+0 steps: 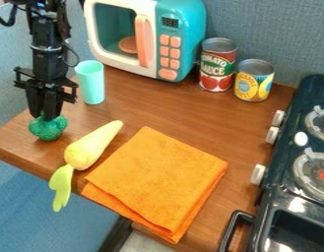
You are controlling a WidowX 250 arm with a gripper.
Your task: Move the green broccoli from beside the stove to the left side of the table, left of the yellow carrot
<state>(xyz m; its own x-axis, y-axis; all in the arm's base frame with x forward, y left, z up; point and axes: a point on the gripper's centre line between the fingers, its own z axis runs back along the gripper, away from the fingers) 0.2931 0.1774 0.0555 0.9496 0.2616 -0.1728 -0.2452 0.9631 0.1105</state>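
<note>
You have the gripper [46, 116] pointing down at the left of the counter [151, 109], its fingers pinching the top of a green, bumpy toy [48, 129]. The toy sits directly below the fingertips, in contact with them, near the counter's left edge; whether its underside touches the wood cannot be determined. Just beside it lies a pale yellow root-shaped toy [88, 148], its light green leaves [61, 184] extending past the counter's front edge. You have a folded orange cloth [157, 179] to the right of that, and a turquoise cup [91, 82] standing behind the green toy.
</note>
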